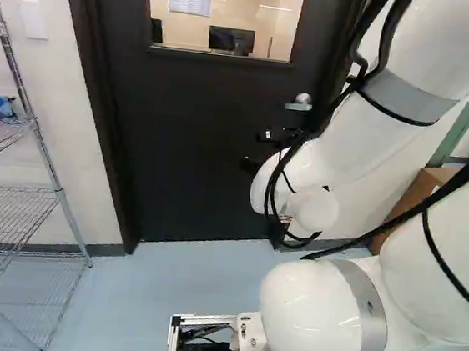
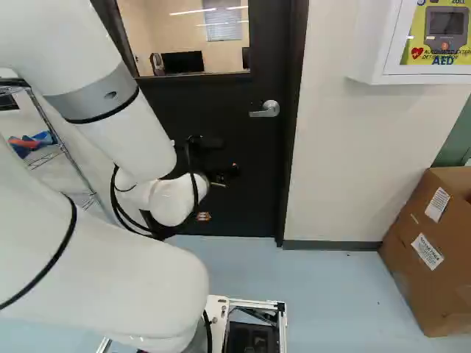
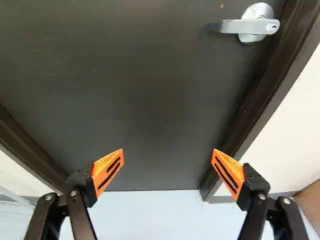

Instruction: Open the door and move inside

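My white arm [image 2: 96, 272] nearest, gripper [image 2: 227, 156] spread wide, two orange pads [image 3: 108, 169] apart. One windowed door [image 1: 188, 137] shut ahead, one lever handle [image 3: 250, 26]. Right base view's right: one cardboard box [image 2: 412, 294], two printed labels [image 2: 427, 251].

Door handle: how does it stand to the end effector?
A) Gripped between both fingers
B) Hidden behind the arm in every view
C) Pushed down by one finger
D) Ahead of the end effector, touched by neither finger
D: in the wrist view the door handle shows whole on the door, ahead of the end effector and clear of both orange pads, which stand wide apart.
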Controlling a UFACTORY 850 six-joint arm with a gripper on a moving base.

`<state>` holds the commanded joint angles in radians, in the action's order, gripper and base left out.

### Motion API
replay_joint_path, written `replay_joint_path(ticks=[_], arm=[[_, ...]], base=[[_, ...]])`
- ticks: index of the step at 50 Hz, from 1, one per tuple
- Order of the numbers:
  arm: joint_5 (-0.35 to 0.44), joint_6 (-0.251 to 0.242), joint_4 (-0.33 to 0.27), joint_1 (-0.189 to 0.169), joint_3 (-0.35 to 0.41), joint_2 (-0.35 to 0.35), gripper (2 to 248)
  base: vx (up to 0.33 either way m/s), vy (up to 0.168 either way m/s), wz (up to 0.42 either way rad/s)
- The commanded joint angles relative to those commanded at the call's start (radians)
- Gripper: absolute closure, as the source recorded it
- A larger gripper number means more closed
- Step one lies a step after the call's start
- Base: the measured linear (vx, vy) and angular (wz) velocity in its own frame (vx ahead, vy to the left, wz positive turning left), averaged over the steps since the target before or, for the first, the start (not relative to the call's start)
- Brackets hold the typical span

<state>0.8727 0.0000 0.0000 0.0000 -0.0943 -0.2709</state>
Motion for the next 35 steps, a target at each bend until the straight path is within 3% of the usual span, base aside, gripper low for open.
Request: replay_joint_path(ticks=[35], arm=[[0.000, 0.000, 0.000, -0.016, -0.036, 0.014, 3]], base=[[0.008, 0.000, -0.001]])
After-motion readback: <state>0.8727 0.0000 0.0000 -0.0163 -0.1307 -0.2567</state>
